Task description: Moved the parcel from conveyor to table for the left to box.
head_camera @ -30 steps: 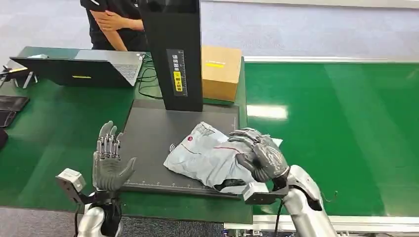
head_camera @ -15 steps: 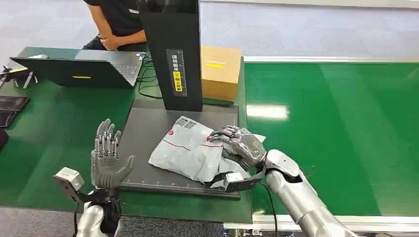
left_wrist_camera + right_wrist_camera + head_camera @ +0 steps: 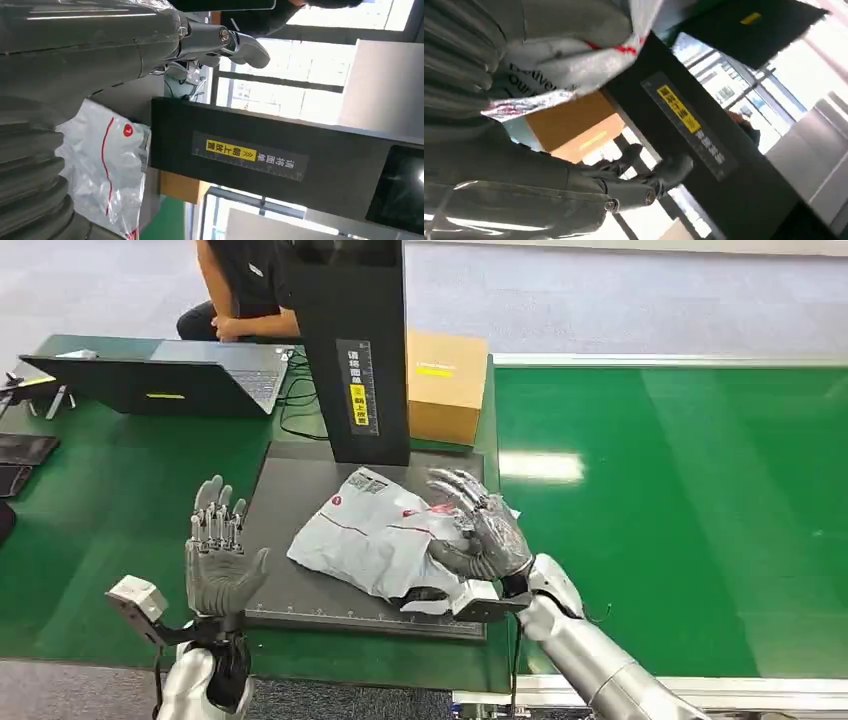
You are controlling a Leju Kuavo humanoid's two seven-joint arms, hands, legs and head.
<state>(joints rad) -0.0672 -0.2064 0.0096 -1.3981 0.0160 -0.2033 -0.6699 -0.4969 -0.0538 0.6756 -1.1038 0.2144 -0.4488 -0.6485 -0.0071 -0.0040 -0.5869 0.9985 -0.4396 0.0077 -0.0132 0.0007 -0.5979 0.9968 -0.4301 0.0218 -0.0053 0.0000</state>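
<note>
Covering the table — green matting; grey floor beyond.

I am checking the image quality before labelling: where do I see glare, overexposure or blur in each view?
Head view: sharp, evenly lit, with a white glare patch on the green conveyor. Left wrist view: the windows behind the black scanner column are blown out, and the left hand close to the lens is soft. Right wrist view: bright background too, the parcel slightly blurred.
</note>
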